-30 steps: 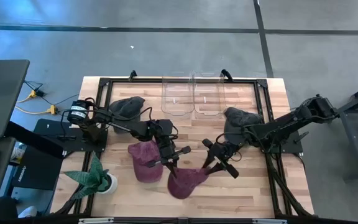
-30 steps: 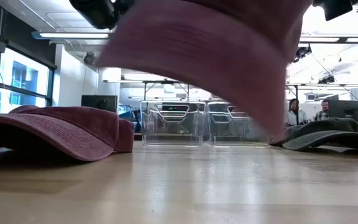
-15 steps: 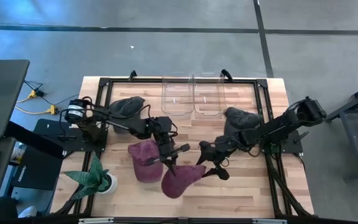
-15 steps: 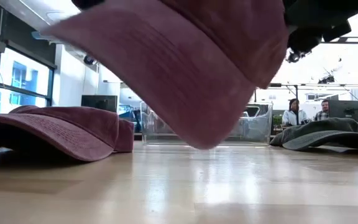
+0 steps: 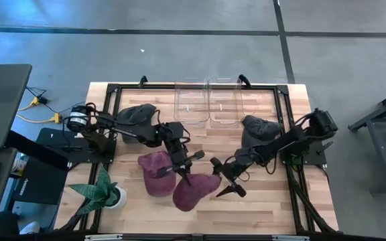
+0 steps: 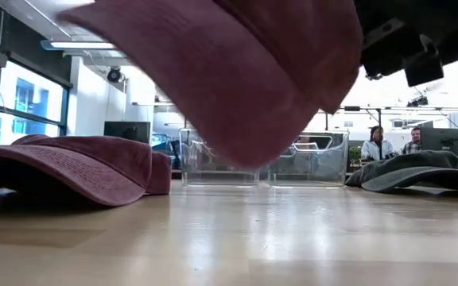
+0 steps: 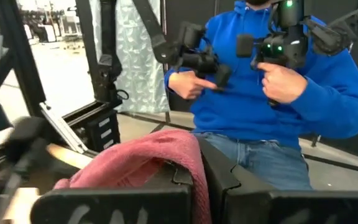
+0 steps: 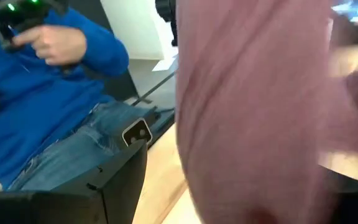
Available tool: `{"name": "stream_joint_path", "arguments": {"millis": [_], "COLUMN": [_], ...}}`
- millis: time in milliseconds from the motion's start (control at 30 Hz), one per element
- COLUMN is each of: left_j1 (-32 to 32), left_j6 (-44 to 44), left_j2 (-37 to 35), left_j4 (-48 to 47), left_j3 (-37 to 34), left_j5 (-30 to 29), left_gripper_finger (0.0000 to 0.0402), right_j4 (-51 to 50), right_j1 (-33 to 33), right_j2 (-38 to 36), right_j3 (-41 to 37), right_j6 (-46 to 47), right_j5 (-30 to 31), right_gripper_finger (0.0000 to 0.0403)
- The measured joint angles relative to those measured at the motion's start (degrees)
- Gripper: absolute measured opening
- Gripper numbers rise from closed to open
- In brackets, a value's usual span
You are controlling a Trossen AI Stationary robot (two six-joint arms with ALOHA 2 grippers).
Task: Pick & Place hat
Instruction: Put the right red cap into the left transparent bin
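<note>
A maroon hat (image 5: pixel 193 192) hangs over the table's near middle and fills the top of the low view (image 6: pixel 245 71). My left gripper (image 5: pixel 184 175) is shut on its far left part. My right gripper (image 5: pixel 221 178) stands open at the hat's right edge, one finger to each side. In the right wrist view the hat (image 8: pixel 253 112) fills the space beside one finger (image 8: pixel 114 180). A second maroon hat (image 5: pixel 154 173) lies flat on the table to the left. My left gripper pinches a fold of the hat's cloth (image 7: pixel 185 155) between its two fingers, coming at it almost level from the far left. The hat hangs below and beside the fingers, clear of the table top. My right gripper: whether a finger touches the hat's right edge, I cannot tell.
Two clear bins (image 5: pixel 210 102) stand side by side at the far middle. Dark grey hats lie at the far left (image 5: pixel 137 114) and at the right (image 5: pixel 259 128). A small plant (image 5: pixel 102 193) stands at the near left corner. A person in blue (image 7: pixel 272 93) sits at the table's near side.
My right gripper has opened, let go of the hat's right edge and moved toward the table's left. The hat, still held by my left gripper, has swung a little to the left and stays clear of the table.
</note>
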Motion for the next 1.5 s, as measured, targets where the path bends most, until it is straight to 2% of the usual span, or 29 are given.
{"name": "stream_joint_path", "arguments": {"millis": [167,333,433,533,633,733,800,933,1133,1267,1367,1500], "left_j1": [1.4,1.2,1.1,1.1,1.1,1.0,0.9,-0.9,-2.8,-2.6,-1.9,-1.8], "left_j6": [-0.4,0.8,1.3,2.2,5.5,8.1,8.6,9.9,12.0,7.9,4.4,-0.2], "left_j2": [-0.9,-2.8,-3.2,-3.4,-4.5,-4.3,-4.2,-4.3,-4.4,-4.4,-3.9,-1.0], "left_j4": [-1.0,-3.7,-6.1,-8.8,-13.0,-17.9,-18.9,-18.2,-18.6,-18.2,-17.9,-15.2], "left_j3": [0.0,0.1,0.0,0.0,0.0,0.0,0.0,0.0,0.0,0.0,0.0,-0.1], "left_j5": [0.3,0.6,0.2,-0.1,-0.9,-2.1,-2.4,-3.0,-12.6,-17.9,-18.7,-17.0], "left_gripper_finger": [0.0000,0.0000,0.0000,0.0000,0.0000,0.0000,0.0000,0.0000,0.0000,0.0009,0.0035,0.0094], "right_j4": [3.3,10.1,10.6,10.3,8.4,3.1,-2.1,-8.8,-10.7,-11.9,-12.2,-13.2], "right_j1": [0.2,1.2,2.0,3.4,5.0,7.0,8.4,10.4,9.9,9.0,8.3,7.4], "right_j2": [3.8,3.2,2.0,0.0,-2.5,-6.2,-9.0,-13.4,-14.7,-14.7,-14.7,-14.7], "right_j3": [0.6,0.6,0.6,0.6,0.6,0.7,0.7,0.7,0.6,0.6,0.6,0.6], "right_j6": [0.6,0.0,0.2,1.9,2.6,2.7,2.2,1.1,0.0,0.5,1.1,1.2], "right_j5": [-3.0,-5.5,-7.3,-7.5,-7.1,-4.9,-1.8,5.0,5.3,6.2,6.5,6.5], "right_gripper_finger": [0.0272,0.0249,0.0225,0.0183,0.0121,0.0044,0.0012,0.0020,0.0009,0.0004,0.0006,0.0003]}}
